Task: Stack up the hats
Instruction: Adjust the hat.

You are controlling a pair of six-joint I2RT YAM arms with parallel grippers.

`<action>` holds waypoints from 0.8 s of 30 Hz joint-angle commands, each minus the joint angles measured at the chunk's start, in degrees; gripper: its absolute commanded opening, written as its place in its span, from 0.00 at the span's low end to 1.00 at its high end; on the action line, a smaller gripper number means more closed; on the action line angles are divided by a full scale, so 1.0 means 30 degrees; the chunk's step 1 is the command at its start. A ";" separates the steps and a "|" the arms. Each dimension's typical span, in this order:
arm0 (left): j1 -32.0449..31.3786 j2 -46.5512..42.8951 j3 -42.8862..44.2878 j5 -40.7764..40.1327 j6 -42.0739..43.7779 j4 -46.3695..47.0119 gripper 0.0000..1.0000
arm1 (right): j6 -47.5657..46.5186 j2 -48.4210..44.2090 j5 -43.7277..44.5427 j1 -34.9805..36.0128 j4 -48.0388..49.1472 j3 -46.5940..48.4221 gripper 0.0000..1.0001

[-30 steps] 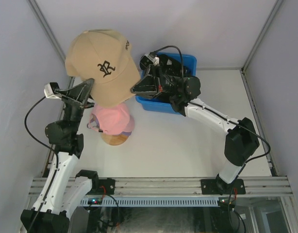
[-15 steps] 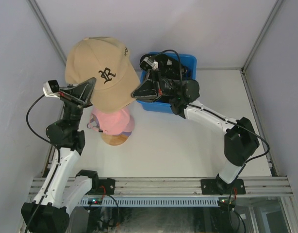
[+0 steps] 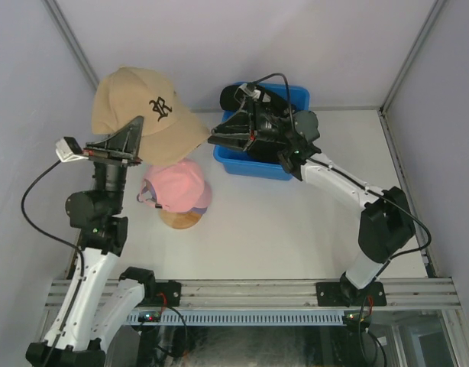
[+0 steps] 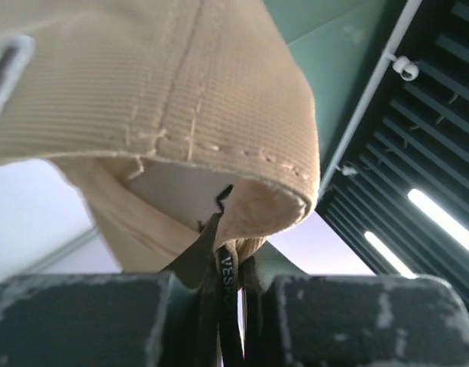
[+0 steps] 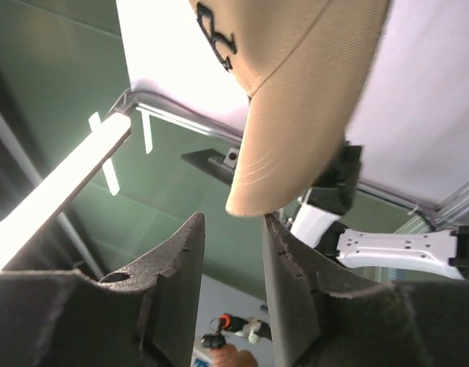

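Above the white table (image 3: pixel 295 222), the tan cap (image 3: pixel 143 107) hangs beyond the pink cap (image 3: pixel 177 187) on its stand (image 3: pixel 179 222). The left gripper (image 4: pixel 227 298) pinches its rear edge; the right gripper (image 5: pixel 233 229) stands spread, just off the brim. Regrasping step: next, close the right gripper on it

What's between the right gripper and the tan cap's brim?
Nothing but air: in the right wrist view the brim of the tan cap ends just above the right gripper, whose jaws stand apart.
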 commanded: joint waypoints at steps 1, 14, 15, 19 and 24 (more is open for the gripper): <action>-0.1795 -0.0456 0.3046 -0.4867 0.5352 -0.4556 0.00 | -0.3863 -0.2212 0.0608 -0.0384 -0.3748 0.0388 0.38; -0.6186 0.1743 0.5989 -0.8719 1.2727 -0.5425 0.00 | -0.1999 -0.1500 0.0970 0.0281 -0.2675 0.0076 0.49; -0.6174 0.1838 0.6113 -0.8706 1.3128 -0.5425 0.00 | -0.1715 -0.1434 0.0984 0.0406 -0.2502 0.0087 0.50; -0.6715 0.1706 0.5776 -0.8796 1.3894 -0.4812 0.00 | -0.1292 -0.1360 0.0894 0.0734 -0.3263 -0.0066 0.50; -0.6750 0.1574 0.5588 -0.8784 1.4705 -0.3930 0.00 | -0.0431 -0.1847 0.1213 0.1173 -0.3106 -0.1597 0.50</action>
